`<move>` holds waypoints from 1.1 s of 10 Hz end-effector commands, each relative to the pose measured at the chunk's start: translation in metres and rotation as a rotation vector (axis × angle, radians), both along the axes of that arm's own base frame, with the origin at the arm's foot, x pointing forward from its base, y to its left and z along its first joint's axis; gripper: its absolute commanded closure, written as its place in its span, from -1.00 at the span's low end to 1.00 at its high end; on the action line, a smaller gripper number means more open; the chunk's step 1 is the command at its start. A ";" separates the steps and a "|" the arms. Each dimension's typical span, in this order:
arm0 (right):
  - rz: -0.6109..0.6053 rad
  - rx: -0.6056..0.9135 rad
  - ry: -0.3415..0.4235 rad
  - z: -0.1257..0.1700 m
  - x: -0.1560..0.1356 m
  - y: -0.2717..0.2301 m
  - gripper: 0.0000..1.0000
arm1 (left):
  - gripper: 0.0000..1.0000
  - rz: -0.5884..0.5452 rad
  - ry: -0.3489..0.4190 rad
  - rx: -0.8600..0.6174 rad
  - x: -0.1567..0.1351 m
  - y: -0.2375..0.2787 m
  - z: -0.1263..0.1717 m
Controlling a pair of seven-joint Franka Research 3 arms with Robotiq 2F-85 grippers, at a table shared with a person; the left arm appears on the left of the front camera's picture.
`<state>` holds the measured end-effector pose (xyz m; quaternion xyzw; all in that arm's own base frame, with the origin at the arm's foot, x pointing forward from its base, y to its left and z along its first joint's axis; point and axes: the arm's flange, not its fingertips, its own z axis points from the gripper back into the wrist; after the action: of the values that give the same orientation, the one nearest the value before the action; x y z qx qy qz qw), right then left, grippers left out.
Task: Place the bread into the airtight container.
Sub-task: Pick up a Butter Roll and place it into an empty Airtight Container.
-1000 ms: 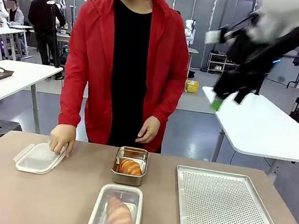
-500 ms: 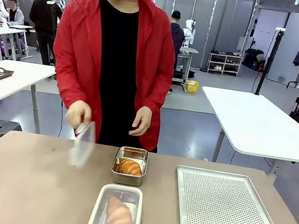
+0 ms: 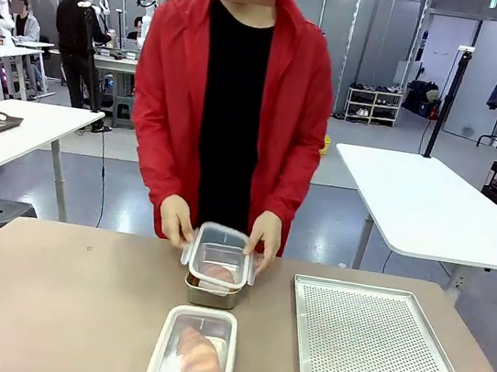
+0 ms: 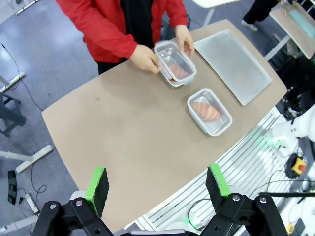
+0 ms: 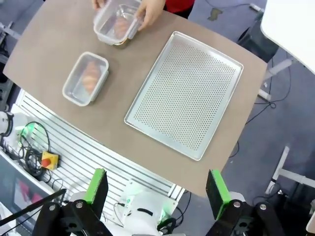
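1. The left gripper hangs high above the table with its green-padded fingers spread wide apart and nothing between them.
2. The right gripper is likewise raised far over the table, its fingers wide apart and holding nothing.
3. At the far edge of the table, the person in a red jacket holds a clear plastic lid with both hands, one hand at each long side, the other hand on the opposite side.
4. The lid sits over the small metal container; whether it is fully seated or just hovering on the rim cannot be told. A piece of bread shows through it, inside that metal container.
5. Nearer the robot, just in front of the metal container, lies a clear airtight container with a lid on it, and a croissant rests inside, lying lengthwise.
6. To the robot's right of both containers a perforated metal tray lies flat on the table, apart from them, with nothing on it.
7. From the left wrist view the two containers sit side by side near the tray, the person's hands on the farther one.
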<state>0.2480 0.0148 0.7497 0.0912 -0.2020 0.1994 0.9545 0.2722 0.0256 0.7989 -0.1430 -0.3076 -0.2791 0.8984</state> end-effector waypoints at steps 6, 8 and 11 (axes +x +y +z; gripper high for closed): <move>0.010 -0.018 -0.011 0.002 0.003 -0.003 -1.00 | -1.00 -0.019 -0.012 0.001 0.000 0.000 0.001; 0.010 -0.018 -0.011 0.002 0.003 -0.003 -1.00 | -1.00 -0.019 -0.012 0.001 0.000 0.000 0.001; 0.010 -0.018 -0.011 0.002 0.003 -0.003 -1.00 | -1.00 -0.019 -0.012 0.001 0.000 0.000 0.001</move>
<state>0.2492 0.0148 0.7504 0.0906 -0.2020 0.2007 0.9543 0.2722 0.0256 0.7989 -0.1430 -0.3076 -0.2791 0.8984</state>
